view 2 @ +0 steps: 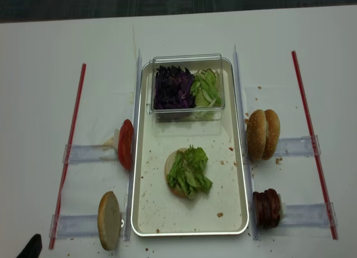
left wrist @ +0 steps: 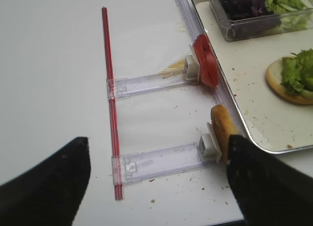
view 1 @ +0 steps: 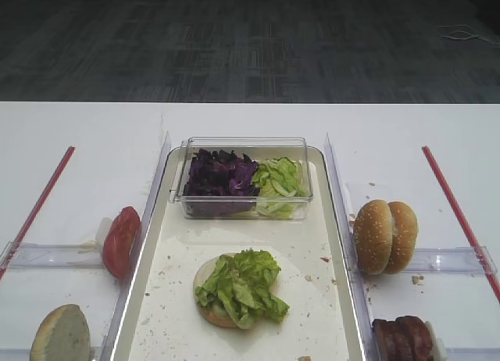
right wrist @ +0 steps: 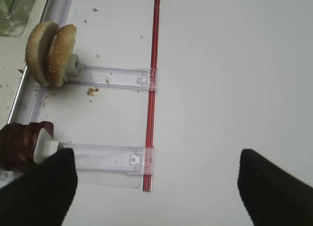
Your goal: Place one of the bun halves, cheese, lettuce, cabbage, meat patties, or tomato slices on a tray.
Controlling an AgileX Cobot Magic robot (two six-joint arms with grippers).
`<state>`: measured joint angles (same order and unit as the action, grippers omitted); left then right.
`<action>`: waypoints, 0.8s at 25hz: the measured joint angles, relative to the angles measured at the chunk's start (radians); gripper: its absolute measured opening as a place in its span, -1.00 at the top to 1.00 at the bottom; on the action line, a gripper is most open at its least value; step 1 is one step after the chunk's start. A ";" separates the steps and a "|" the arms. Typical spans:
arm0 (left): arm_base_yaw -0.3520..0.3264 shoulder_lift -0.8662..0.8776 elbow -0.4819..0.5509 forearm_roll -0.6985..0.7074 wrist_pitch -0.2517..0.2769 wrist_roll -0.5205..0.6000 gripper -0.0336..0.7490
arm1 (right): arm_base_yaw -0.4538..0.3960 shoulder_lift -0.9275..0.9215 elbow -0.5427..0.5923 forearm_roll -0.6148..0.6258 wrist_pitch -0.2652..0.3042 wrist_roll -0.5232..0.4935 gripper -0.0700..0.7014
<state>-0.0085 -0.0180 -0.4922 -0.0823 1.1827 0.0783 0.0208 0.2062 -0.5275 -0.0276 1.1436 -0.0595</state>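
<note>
On the cream tray (view 1: 328,244) lies a bun half (view 1: 205,277) topped with lettuce (view 1: 242,287). Purple cabbage (view 1: 219,173) and more lettuce fill a clear tub (view 1: 246,209) at the tray's far end. Left of the tray stand tomato slices (left wrist: 205,59) and a single bun half (left wrist: 221,128). To its right stand two bun halves (right wrist: 50,52) and meat patties (right wrist: 19,145). No cheese shows. My left gripper (left wrist: 156,187) is open and empty, its right finger by the single bun half. My right gripper (right wrist: 156,187) is open over bare table, its left finger near the patties.
Clear plastic rails (left wrist: 151,81) with white end blocks hold the food on edge beside the tray. A red strip (left wrist: 110,89) crosses the rails on the left and another (right wrist: 152,79) on the right. Crumbs dot the tray and table.
</note>
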 joint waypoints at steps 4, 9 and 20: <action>0.000 0.000 0.000 0.000 0.000 0.000 -0.52 | 0.000 -0.063 0.033 0.010 -0.007 0.000 -0.97; 0.000 0.000 0.000 0.000 0.000 0.000 -0.52 | 0.000 -0.097 0.042 0.028 -0.022 0.000 -0.97; 0.000 0.000 0.000 0.000 0.000 0.000 -0.52 | 0.000 -0.206 0.042 0.028 -0.026 0.000 -0.97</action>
<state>-0.0085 -0.0180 -0.4922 -0.0823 1.1827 0.0783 0.0208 0.0000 -0.4858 0.0000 1.1172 -0.0595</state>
